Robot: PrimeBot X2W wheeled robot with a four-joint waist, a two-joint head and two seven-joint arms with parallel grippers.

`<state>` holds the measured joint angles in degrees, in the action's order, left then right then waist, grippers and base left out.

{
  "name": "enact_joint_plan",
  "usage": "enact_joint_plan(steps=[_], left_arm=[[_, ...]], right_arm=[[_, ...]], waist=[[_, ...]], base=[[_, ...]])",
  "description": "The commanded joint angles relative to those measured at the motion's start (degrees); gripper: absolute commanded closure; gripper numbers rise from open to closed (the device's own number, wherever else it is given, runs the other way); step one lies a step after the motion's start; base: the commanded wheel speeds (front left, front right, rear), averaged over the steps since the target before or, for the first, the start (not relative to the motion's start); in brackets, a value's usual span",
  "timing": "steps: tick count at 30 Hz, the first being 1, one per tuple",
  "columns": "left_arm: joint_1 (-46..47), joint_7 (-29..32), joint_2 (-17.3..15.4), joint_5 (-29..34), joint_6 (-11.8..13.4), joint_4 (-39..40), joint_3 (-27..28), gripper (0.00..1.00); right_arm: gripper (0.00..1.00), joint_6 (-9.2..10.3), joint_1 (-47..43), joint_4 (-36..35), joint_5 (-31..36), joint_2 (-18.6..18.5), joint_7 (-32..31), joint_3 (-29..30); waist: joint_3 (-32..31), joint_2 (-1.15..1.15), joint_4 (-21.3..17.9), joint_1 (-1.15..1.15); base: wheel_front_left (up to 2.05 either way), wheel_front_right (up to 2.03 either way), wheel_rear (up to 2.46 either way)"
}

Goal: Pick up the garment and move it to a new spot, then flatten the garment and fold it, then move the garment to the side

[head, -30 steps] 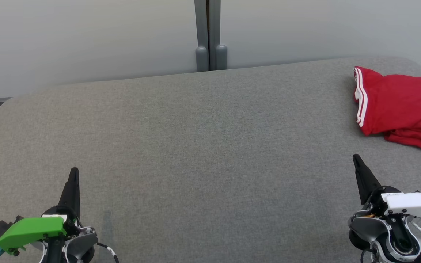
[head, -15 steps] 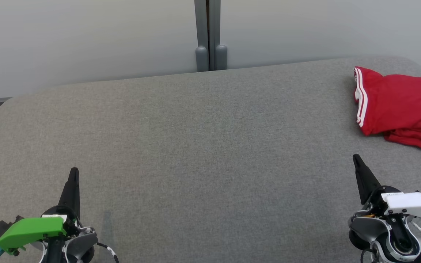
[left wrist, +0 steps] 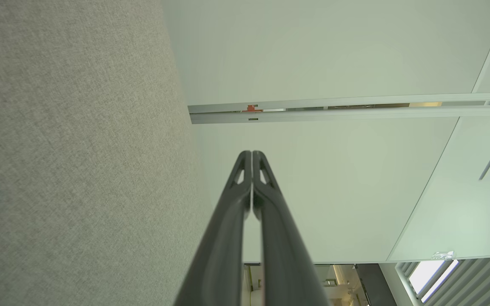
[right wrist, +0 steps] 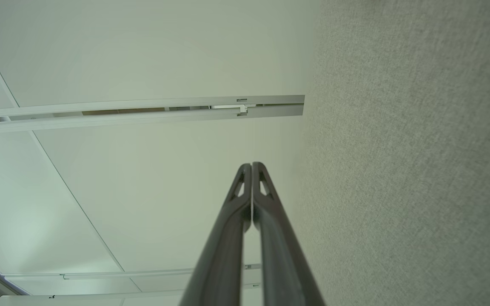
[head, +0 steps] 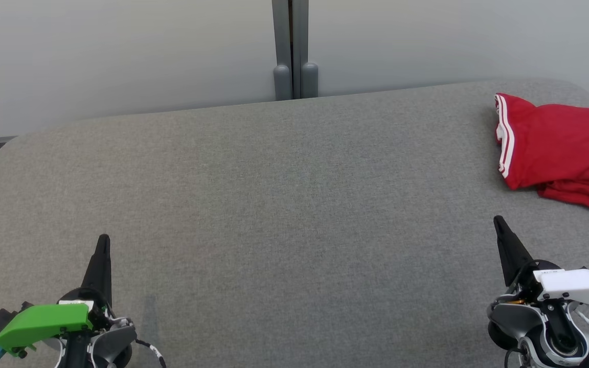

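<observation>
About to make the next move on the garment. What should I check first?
1. left hand shut, holding nothing: ok.
2. right hand shut, holding nothing: ok.
3. garment wholly in head view: not ok, cut off at the right edge.
4. garment flat: not ok, rumpled along its near side.
5. bare table between right hand and garment: ok.
</observation>
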<state>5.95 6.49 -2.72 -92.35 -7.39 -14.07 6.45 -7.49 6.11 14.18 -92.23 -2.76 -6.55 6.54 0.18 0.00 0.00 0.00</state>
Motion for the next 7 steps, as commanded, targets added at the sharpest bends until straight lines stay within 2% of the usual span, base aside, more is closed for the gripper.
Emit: enact_joint_plan(steps=[1,7], left_arm=[[0.7,0.3,-0.4,-0.1,-0.3,-0.1,0.2,1.0],[0.7,0.3,-0.4,-0.1,-0.3,-0.1,0.2,1.0]], right_arm=[[1.0,-0.01,0.3,-0.3,-0.3,-0.2,-0.2,0.1],[1.0,-0.01,0.3,-0.3,-0.4,-0.2,-0.2,0.1]], waist=[[0.0,0.0,0.0,0.0],[0.0,0.0,0.0,0.0]], base=[[0.0,0.0,0.0],[0.0,0.0,0.0]])
